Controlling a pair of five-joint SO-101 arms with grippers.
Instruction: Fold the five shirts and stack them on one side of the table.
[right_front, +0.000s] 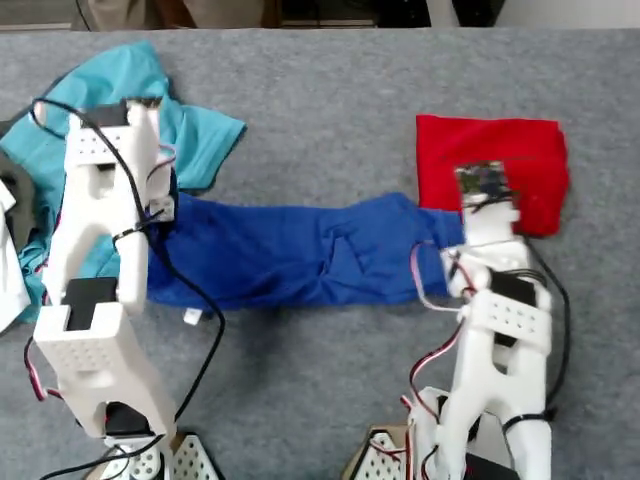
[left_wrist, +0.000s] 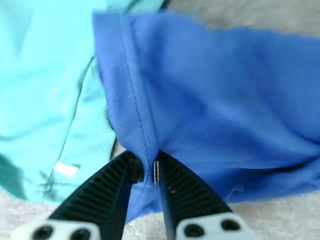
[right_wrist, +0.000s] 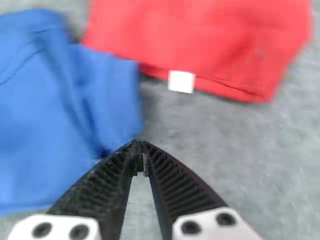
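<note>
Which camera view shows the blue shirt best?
The high view: the blue shirt appears almost whole, stretched out lengthwise. The left wrist view shows its hem pinched in the left claw; the right wrist view shows one end.

Jaws pinch blue shirt (left_wrist: 215, 100) hem; teal shirt (left_wrist: 45, 100) beside.

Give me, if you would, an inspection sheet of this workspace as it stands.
Surface: grey table.
Job's things: blue shirt stretched out between the arms; red shirt folded at its right end; teal shirt crumpled at the left, with white cloth beside it.
Clutter: nothing seen.
Grippers: left gripper shut on the blue shirt's hem; right gripper shut at its other edge, hold unclear.
Cables: black cable loops over the blue shirt.
Surroundings: nothing seen clearly.
</note>
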